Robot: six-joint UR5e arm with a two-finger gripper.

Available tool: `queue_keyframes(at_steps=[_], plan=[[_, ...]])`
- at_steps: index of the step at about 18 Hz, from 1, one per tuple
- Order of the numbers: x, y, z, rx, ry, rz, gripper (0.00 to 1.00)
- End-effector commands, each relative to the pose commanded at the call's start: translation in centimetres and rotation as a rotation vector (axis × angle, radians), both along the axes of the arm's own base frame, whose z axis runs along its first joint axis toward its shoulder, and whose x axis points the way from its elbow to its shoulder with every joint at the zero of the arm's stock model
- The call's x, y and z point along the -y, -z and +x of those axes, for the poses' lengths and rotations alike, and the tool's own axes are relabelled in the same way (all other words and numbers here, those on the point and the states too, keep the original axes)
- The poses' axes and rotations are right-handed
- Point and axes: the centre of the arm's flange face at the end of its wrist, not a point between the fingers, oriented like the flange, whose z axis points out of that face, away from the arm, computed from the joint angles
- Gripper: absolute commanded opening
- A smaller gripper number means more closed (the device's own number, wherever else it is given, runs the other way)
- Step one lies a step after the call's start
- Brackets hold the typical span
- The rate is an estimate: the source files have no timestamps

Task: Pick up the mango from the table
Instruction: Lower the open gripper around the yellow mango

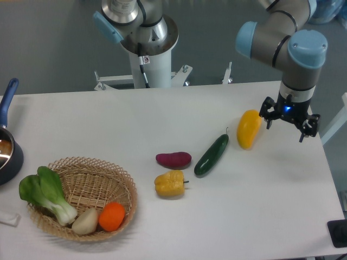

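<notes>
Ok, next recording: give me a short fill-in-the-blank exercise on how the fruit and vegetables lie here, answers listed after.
1. The mango lies on the table between the claw and the dark green ____.
2. The round orange sits inside the wicker ____.
3. The purple sweet potato lies just above the yellow bell ____.
4. The claw hangs to the right of the mango, holding ____.

Missing words: cucumber; basket; pepper; nothing

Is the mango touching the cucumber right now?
Apart. The camera view shows a plain strip of white table between the mango's lower end and the cucumber's upper tip.
</notes>
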Motion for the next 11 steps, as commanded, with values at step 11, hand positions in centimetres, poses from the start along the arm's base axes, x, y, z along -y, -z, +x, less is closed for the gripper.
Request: queue_keyframes(at_steps=[11], plan=[[2.3,3.4,5.4,0.07,-0.073,-0.003,1.0]])
